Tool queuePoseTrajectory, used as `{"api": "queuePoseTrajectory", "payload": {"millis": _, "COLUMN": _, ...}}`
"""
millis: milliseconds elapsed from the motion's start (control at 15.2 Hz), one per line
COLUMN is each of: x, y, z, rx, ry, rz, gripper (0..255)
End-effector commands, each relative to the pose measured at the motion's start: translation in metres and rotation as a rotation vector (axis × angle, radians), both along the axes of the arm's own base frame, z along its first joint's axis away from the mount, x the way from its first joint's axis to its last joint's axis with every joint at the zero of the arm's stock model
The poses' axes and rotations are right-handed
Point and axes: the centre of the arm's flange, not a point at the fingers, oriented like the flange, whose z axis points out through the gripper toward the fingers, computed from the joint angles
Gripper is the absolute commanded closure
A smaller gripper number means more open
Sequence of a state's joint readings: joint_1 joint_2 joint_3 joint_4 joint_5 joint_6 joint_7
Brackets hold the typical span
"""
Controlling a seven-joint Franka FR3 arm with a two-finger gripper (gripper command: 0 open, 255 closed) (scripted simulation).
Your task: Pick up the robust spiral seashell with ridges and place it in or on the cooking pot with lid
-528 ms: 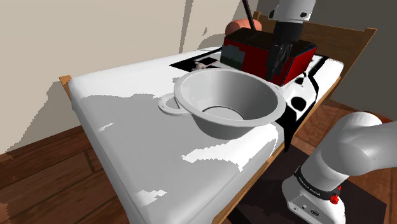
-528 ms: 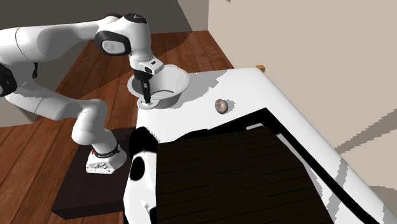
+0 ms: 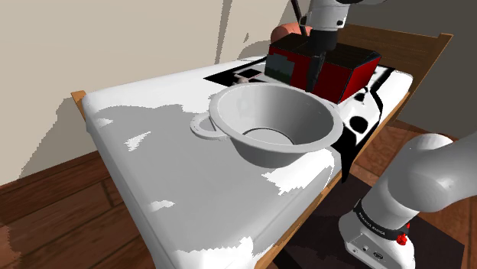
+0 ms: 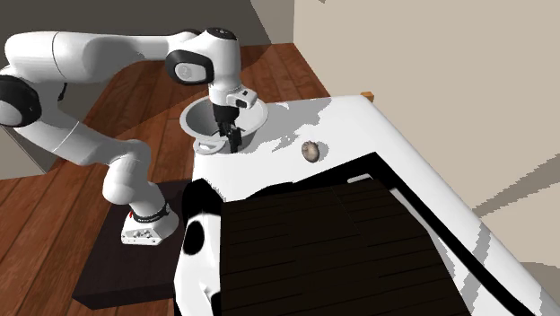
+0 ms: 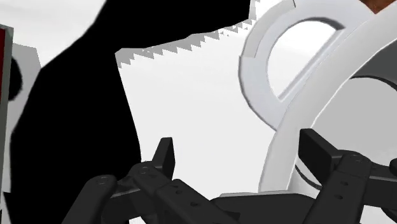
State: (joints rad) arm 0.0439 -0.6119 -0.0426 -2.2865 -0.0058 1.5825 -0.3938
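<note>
Presently the seashell [image 4: 311,151], a small ridged, brownish-grey spiral, lies alone on the white bed [image 4: 386,135], well apart from the fingers and on their side away from the pot. It touches nothing but the cover, just beside the edge of a dark blanket [image 4: 341,242]. The pot [image 4: 191,121] is drawn pale grey: a wide open bowl shape with loop handles, standing near the bed's corner closest to the arm. The gripper [image 4: 231,139] hangs low at the pot's rim on the shell side, by one loop handle [image 5: 267,60]. In the wrist view the fingers [image 5: 164,158] stand apart and empty, with the pot's rim curving up between them, nearer the one on the pot's side. In the shoulder view the gripper [image 3: 312,76] sits beyond the pot's far rim, in front of a red and black box [image 3: 336,69]. Wooden floor [image 4: 54,206] lies below, with the dark stand [image 4: 117,269] under the arm.
</note>
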Motion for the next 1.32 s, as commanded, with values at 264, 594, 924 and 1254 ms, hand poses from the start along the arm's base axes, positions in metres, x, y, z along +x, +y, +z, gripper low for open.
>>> {"api": "queuePoseTrajectory", "payload": {"millis": 264, "x": 0.075, "y": -0.008, "z": -0.014, "rx": -0.050, "ry": -0.012, "rz": 0.252, "gripper": 0}}
{"api": "queuePoseTrajectory", "payload": {"millis": 594, "x": 0.136, "y": 0.000, "z": -0.026, "rx": -0.090, "ry": -0.021, "rz": 0.459, "gripper": 0}}
{"api": "queuePoseTrajectory", "payload": {"millis": 924, "x": 0.194, "y": 0.020, "z": -0.038, "rx": -0.130, "ry": -0.030, "rz": 0.665, "gripper": 0}}
{"api": "queuePoseTrajectory", "payload": {"millis": 1254, "x": 0.247, "y": 0.052, "z": -0.050, "rx": -0.170, "ry": -0.039, "rz": 0.871, "gripper": 0}}
